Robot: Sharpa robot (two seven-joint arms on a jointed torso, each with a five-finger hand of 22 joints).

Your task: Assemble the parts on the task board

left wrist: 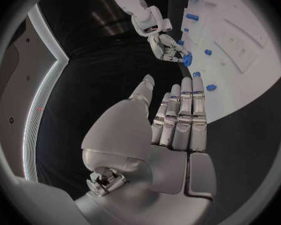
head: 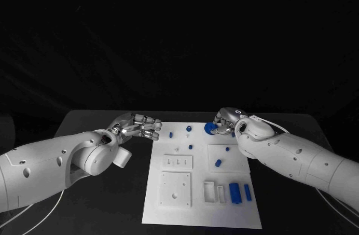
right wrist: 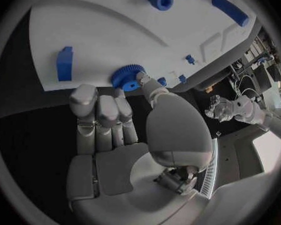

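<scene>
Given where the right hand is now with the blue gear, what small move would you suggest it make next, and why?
Probably close the fingers fully on the blue gear and lift it slightly. The right hand touches it with its fingertips at the far edge of the task board, but a firm grasp isn't evident. The left hand hovers open beside the board.

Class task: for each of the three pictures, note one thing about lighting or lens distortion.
Head view: dark surroundings, the white rectangular task board brightest. Left wrist view: fisheye curves the board's edge; the left silver robot hand looms large. Right wrist view: the round blue toothed gear sits sharp at the right silver robot hand, edges bowed.
</scene>
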